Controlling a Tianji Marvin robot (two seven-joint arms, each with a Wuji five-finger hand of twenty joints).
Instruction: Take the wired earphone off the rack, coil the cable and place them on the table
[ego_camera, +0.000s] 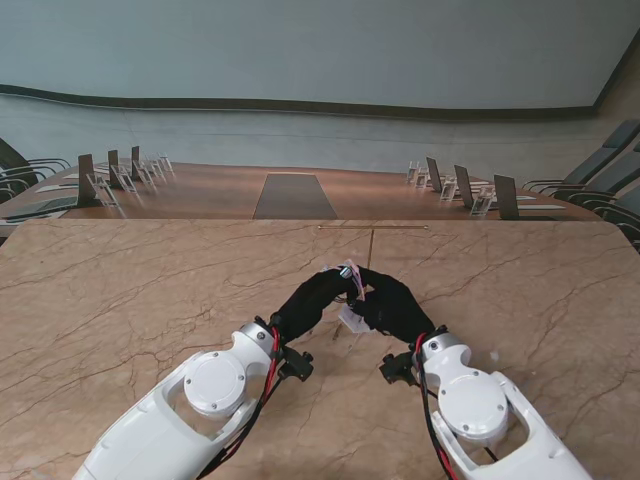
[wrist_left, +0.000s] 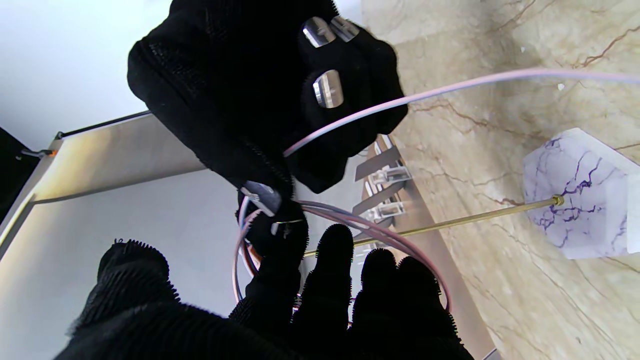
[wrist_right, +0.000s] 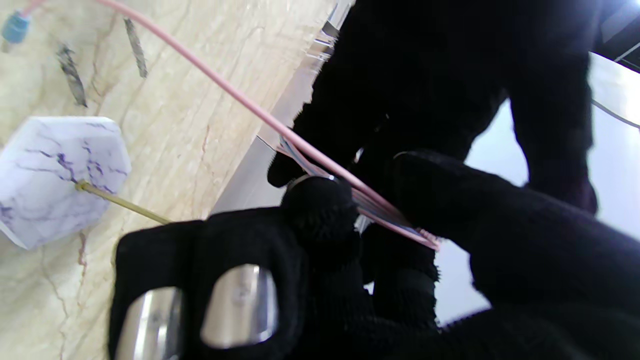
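Both black-gloved hands meet over the middle of the marble table. My left hand (ego_camera: 315, 295) (wrist_left: 325, 300) has several pink and blue loops of the earphone cable (wrist_left: 380, 232) wound round its fingers. My right hand (ego_camera: 395, 305) (wrist_right: 300, 250) pinches the same cable (wrist_right: 225, 92) next to the left hand (wrist_right: 425, 75). One free strand (wrist_left: 450, 89) runs off taut towards the table, ending in a small blue piece (wrist_right: 15, 27). The rack is a thin brass rod (wrist_left: 450, 222) in a white veined marble base (wrist_left: 575, 195) (wrist_right: 55, 175), standing just beyond and under the hands (ego_camera: 372, 245).
The rack's thin top bar (ego_camera: 372, 227) stands near the table's far edge. Beyond it is a brown conference table (ego_camera: 290, 195) with chairs and name stands on both sides. Bare marble table top (ego_camera: 120, 300) spreads to the left and right of the hands.
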